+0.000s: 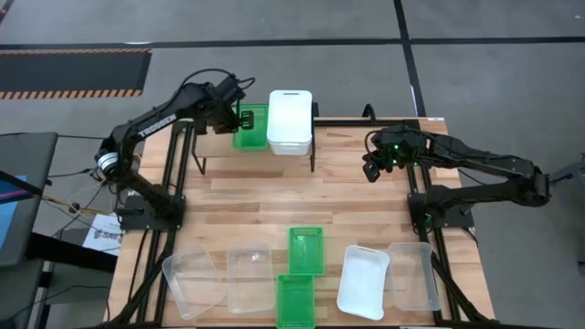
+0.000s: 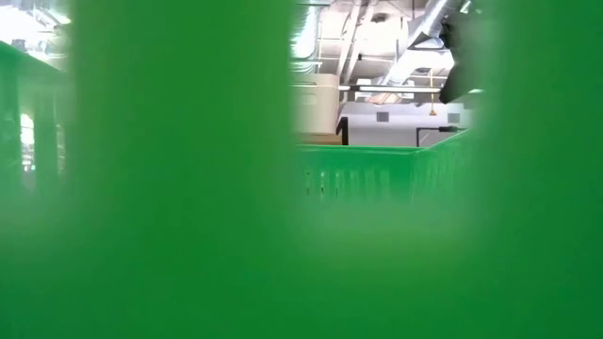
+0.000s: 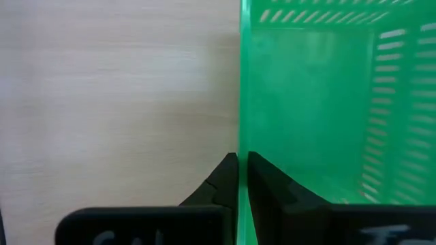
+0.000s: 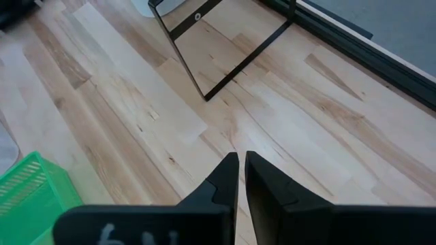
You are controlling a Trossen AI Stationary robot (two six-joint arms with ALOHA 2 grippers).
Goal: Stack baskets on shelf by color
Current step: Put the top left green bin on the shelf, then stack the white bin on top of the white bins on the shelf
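Note:
My left gripper (image 1: 239, 119) is at the shelf at the table's far edge, shut on a green basket (image 1: 250, 128). That basket lies over the light-wood shelf board (image 3: 102, 88), left of a white basket (image 1: 290, 121) on the shelf. My right gripper (image 4: 240, 163) is slightly open and empty. It hovers over the bare table right of the shelf (image 1: 377, 167). Along the near edge lie two more green baskets (image 1: 306, 249) (image 1: 295, 300), a white one (image 1: 363, 281) and three clear ones (image 1: 192, 281) (image 1: 249, 279) (image 1: 413, 274). My left gripper pinches the green basket's left side wall at its top rim (image 3: 240, 129), one finger inside the basket and one outside. The fingers come from above, pointing down. Whether the basket's bottom rests on the shelf board cannot be told.
The shelf's black metal legs (image 4: 197, 61) stand on the table near my right gripper. A green basket wall (image 2: 170, 188) close to the low camera blocks most of that view. Bare tabletop (image 1: 302, 192) lies between the shelf and the near row of baskets.

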